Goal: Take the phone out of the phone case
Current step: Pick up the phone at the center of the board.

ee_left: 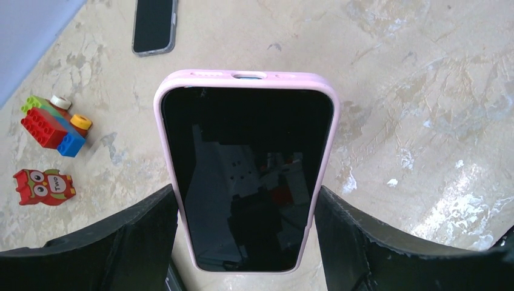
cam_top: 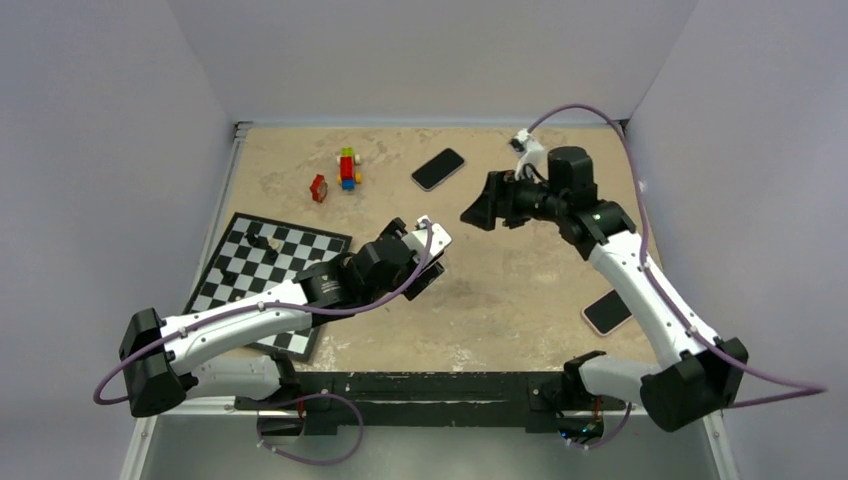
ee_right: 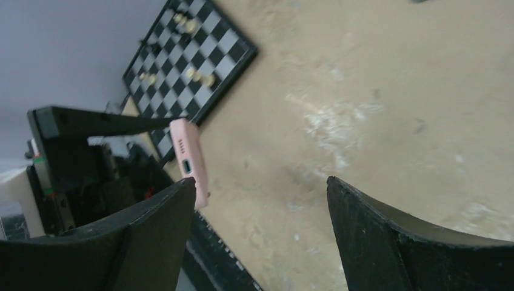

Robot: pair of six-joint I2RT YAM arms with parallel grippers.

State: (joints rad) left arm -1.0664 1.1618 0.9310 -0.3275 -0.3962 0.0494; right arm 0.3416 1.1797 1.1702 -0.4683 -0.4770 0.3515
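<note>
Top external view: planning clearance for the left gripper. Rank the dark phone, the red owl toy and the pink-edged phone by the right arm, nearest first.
1. dark phone, just beyond the left gripper
2. red owl toy, far left
3. pink-edged phone, near right

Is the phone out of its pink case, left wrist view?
No, the phone sits fully inside the pink case, held by the left gripper.

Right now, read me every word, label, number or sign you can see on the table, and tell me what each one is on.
"Two" - on the red owl toy, small and tilted, so not fully certain.
No text can be read on the pink phone case, the phone in it, the dark phone lying beyond, the toy bricks or the chessboard.
</note>
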